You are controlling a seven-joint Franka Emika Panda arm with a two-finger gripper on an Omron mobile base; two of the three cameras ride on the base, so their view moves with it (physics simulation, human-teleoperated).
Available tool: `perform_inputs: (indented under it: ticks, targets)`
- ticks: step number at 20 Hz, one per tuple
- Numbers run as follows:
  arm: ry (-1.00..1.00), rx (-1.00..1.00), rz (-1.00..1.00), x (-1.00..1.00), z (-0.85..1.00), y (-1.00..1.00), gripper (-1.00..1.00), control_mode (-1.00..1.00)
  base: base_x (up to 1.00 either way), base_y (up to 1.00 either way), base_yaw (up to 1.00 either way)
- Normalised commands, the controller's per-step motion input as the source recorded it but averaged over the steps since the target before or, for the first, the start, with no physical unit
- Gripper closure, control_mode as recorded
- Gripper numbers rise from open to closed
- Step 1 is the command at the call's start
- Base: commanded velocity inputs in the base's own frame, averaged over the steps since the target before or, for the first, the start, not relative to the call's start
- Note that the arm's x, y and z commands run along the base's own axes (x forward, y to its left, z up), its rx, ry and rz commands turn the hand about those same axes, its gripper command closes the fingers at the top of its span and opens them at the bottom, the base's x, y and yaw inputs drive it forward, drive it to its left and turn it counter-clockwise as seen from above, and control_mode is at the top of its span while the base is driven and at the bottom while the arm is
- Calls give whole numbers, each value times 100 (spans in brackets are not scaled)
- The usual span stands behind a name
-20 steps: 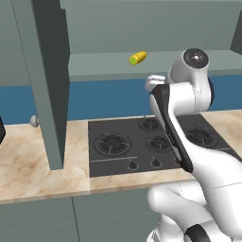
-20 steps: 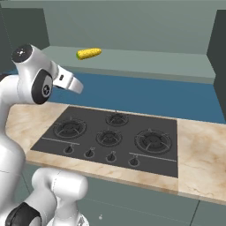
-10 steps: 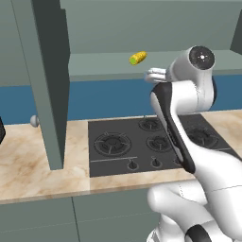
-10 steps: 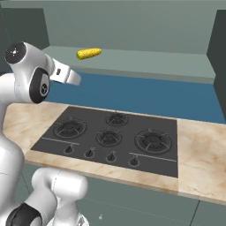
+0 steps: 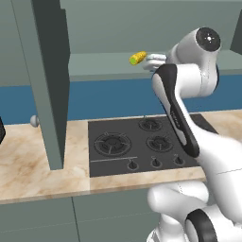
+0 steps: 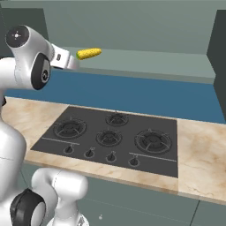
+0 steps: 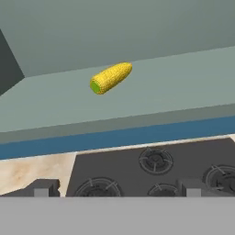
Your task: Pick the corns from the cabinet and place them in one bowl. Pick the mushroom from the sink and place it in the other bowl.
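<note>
Here, left base view: corn (image 5: 138, 58) lying on cabinet (image 5: 94, 66) shelf, gripper (image 5: 152, 61) just beside it. Right base view: corn (image 6: 89, 53) above hob (image 6: 112, 137), untouched. Hand view: fingertips (image 7: 43, 188) wide apart, empty, below corn (image 7: 111, 77). Probably light, stiff, bumpy, apt to roll; best pinched across mid-cob.

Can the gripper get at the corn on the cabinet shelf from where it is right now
Probably yes. The corn lies alone on the open cabinet shelf, with the open gripper facing it and nothing between them; the door is swung aside.
</note>
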Motion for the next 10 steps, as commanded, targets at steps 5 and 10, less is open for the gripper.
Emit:
perform_inputs:
  ticks: [5, 10]
  targets:
    - [-4, -8, 1, 13, 17, 14, -100, -100, 0, 0, 0]
    - [-3, -11, -2, 25, 7, 15, -100, -100, 0, 0, 0]
